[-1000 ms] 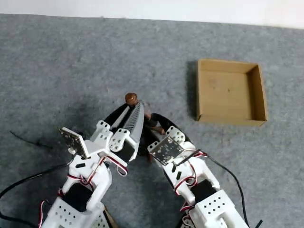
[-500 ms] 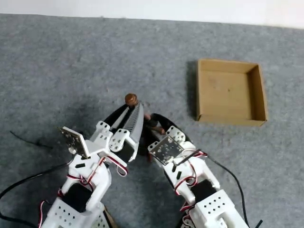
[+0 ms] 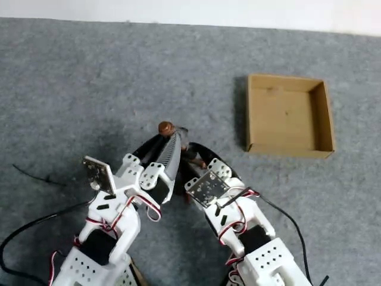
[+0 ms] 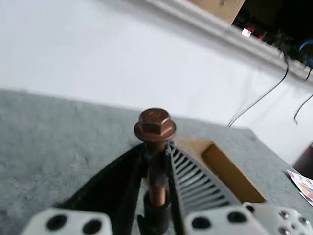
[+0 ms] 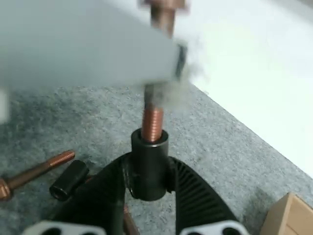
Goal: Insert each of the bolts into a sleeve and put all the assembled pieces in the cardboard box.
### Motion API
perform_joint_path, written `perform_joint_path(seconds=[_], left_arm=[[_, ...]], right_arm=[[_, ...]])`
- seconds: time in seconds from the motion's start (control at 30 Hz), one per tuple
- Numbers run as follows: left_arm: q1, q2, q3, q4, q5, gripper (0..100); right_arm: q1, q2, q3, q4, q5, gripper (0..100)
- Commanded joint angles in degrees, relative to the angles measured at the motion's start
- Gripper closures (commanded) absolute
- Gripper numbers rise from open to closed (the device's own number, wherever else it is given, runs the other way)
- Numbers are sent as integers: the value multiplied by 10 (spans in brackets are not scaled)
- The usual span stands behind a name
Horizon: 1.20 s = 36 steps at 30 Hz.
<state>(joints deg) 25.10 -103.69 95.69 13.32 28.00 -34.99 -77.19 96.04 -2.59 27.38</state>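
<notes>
Mid-tabletop, between the arms: the left pincer (image 3: 169, 138) is closed on the shank of a bolt (image 3: 166, 127), head up. The right pincer (image 5: 149, 171) is closed round an upright sleeve (image 5: 149, 164) directly under it.
Change: over the last second the left arm has come down a little, carrying the bolt head slightly towards the right pincer. The right arm has kept still.
Fit: from the right wrist, the threaded tip sits at the sleeve's mouth and seems just entered. How deep it goes I cannot tell.
Meaning: insertion looks under way but not finished, as bare shank shows above the sleeve.
Box (image 3: 289, 152): far right, well apart from both arms. The pair in hand has yet to go there.
Loose parts: a loose bolt (image 5: 34, 171) and a loose sleeve (image 5: 68, 180) lie just beside each other on the tabletop (image 3: 89, 77), so a second pair likely remains.
</notes>
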Motion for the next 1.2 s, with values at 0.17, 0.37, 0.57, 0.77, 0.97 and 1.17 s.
perform_joint_path(seconds=[0.17,0.37,0.57,0.77,0.97,1.17], left_arm=[[36,-8,15,44,1,994],[44,-8,15,48,-2,993],[48,-8,15,51,-38,991],[48,-8,15,107,-36,737],[22,-8,15,140,-3,601],[-82,-9,0,116,78,601]], right_arm=[[-1,-11,64,1,4,994],[0,-11,62,1,6,994],[0,-11,62,1,6,994],[0,-11,62,1,5,994],[0,-11,62,4,5,994],[0,-11,62,5,5,994]])
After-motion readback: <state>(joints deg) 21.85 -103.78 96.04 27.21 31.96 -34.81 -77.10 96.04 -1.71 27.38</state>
